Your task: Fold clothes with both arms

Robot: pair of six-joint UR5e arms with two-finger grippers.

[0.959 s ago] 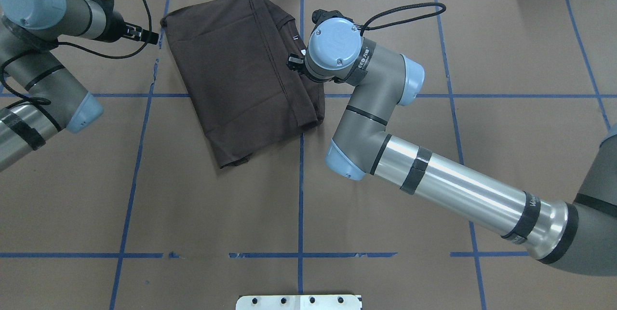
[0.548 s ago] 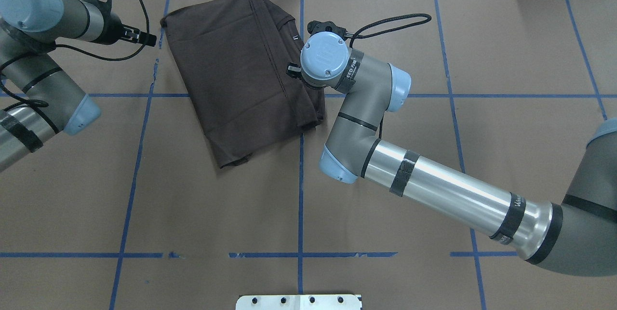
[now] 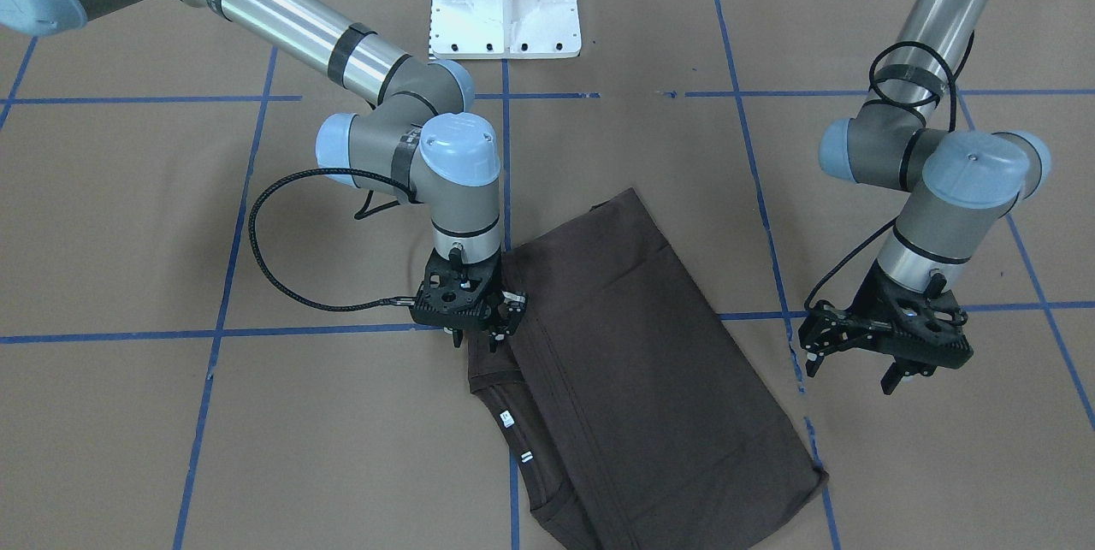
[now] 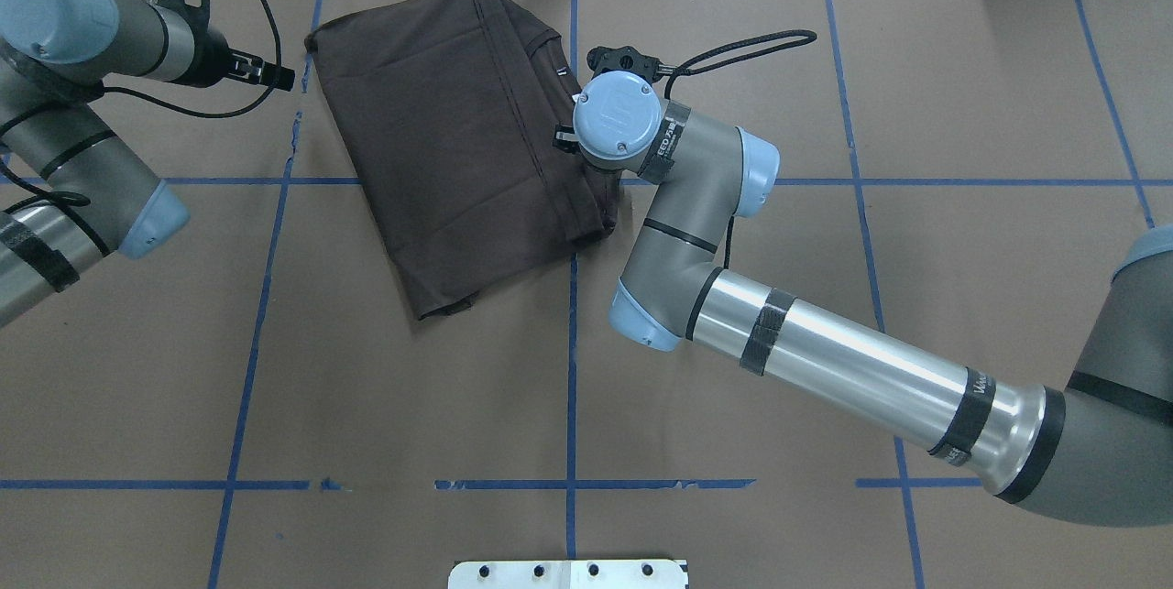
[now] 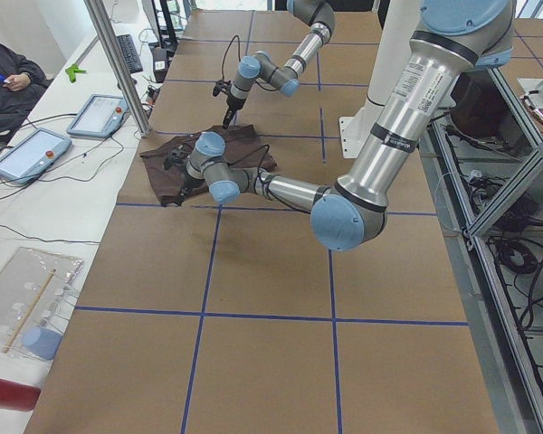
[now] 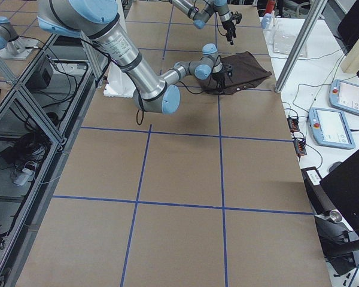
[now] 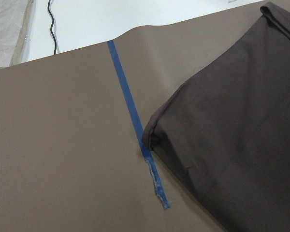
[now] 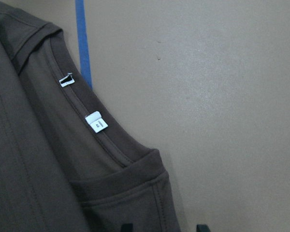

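The dark brown T-shirt (image 3: 633,379) lies folded on the far middle of the table (image 4: 440,140). Its collar with white neck tags (image 8: 95,121) faces my right arm. My right gripper (image 3: 475,343) points down at the shirt's collar-side edge. It is open, with one fingertip (image 8: 127,227) over the cloth and the other over bare table. My left gripper (image 3: 851,375) is open and empty, hovering just off the shirt's opposite edge (image 4: 279,74). The left wrist view shows that shirt corner (image 7: 232,135) beside a blue tape line.
Blue tape lines (image 4: 570,369) grid the brown table cover. The white base pedestal (image 3: 505,2) stands at the robot's side. Beyond the far edge are a metal post (image 5: 118,63), tablets (image 5: 100,113) and cables.
My right wrist has moved down a little, closer over the shirt's collar-side edge. My left gripper has barely moved. The shirt lies as before.
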